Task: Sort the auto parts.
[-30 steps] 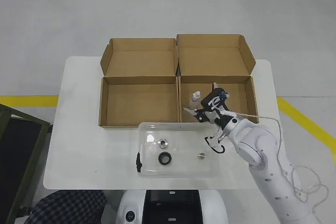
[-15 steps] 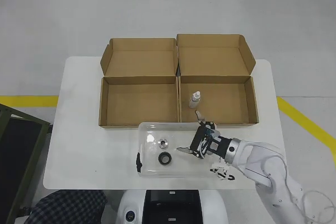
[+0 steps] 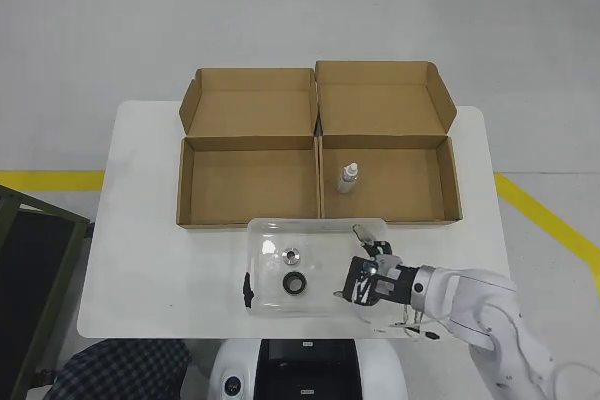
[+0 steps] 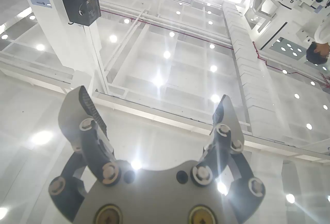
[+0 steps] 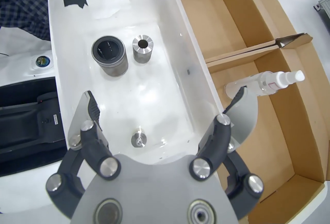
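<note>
My right gripper [image 5: 165, 96] hangs spread over the metal stud [image 5: 139, 139] by the tray's [image 5: 196, 51] right edge. My left gripper [image 4: 153, 96] gapes too.

White table [image 3: 150, 250] on pale grey floor [image 3: 80, 60], yellow floor stripe [image 3: 40, 180], dark rack [image 3: 20, 260], round ceiling lights [image 4: 167, 54]

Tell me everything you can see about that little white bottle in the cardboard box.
The spray bottle is small, with a translucent plastic body, a label and a white nozzle top. It seems to stand upright on the floor of the cardboard box, close to one side wall. Nothing else touches it.
</note>
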